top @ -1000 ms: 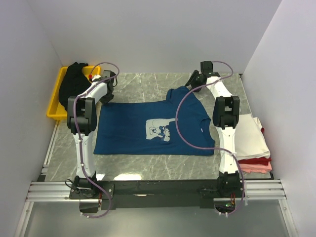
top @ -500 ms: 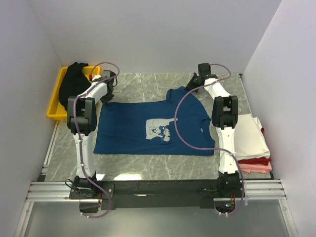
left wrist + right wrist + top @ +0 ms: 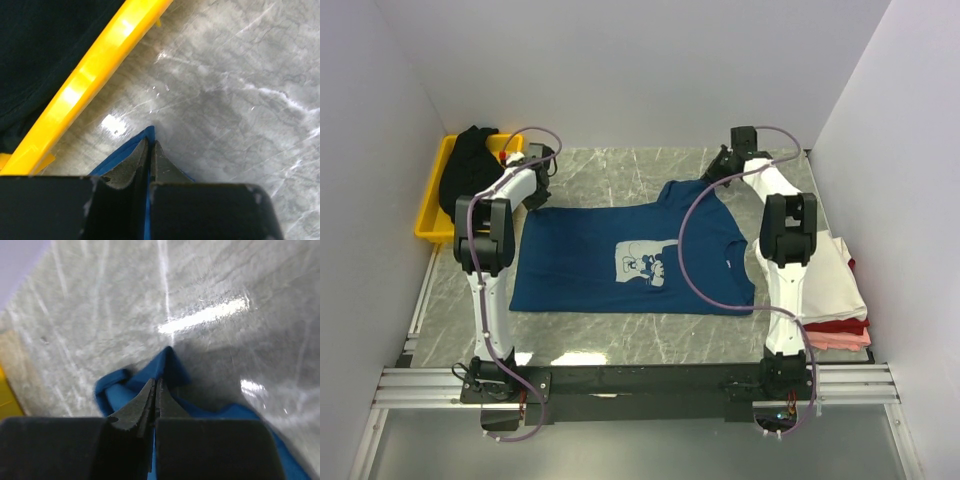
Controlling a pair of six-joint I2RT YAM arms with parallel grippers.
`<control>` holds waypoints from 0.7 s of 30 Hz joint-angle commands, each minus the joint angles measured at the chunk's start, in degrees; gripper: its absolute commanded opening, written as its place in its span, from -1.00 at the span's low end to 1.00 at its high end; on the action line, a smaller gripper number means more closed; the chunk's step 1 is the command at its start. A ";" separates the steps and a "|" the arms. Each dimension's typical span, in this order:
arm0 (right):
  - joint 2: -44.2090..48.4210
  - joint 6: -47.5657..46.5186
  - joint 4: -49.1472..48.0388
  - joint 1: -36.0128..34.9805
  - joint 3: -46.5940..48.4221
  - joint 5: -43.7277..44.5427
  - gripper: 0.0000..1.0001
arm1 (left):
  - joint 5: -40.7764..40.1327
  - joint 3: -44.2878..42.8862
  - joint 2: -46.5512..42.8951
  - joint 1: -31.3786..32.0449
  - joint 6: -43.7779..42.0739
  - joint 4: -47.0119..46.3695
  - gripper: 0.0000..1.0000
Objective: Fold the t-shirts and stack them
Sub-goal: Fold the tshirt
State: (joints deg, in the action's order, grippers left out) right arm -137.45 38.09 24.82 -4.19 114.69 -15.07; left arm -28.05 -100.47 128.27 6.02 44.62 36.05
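Left end effector point(image 3: 151, 146) is seen clenched on the far hem corner of the dark blue t-shirt point(image 3: 590, 262), which is spread flat on the desk point(image 3: 620, 172). Right end effector point(image 3: 155, 386) is pinched shut on the far sleeve (bunched there). Soft, light, limp cloth is expected; corners should be held and lifted together, lest the middle sag.
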 commanded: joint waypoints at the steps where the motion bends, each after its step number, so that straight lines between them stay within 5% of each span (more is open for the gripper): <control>1: 8.59 -0.91 -4.86 1.28 -2.01 0.39 -1.00 | 0.72 1.24 -5.39 -0.13 0.11 -1.34 -0.87; 21: 26.51 -3.02 -8.82 2.16 -22.91 0.39 -1.00 | 2.56 10.19 -14.61 -0.48 0.55 -5.02 -0.99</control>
State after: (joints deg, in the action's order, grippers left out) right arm -118.28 36.07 19.51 -2.57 94.85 -15.49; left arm -26.50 -92.05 118.67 5.91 44.69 32.88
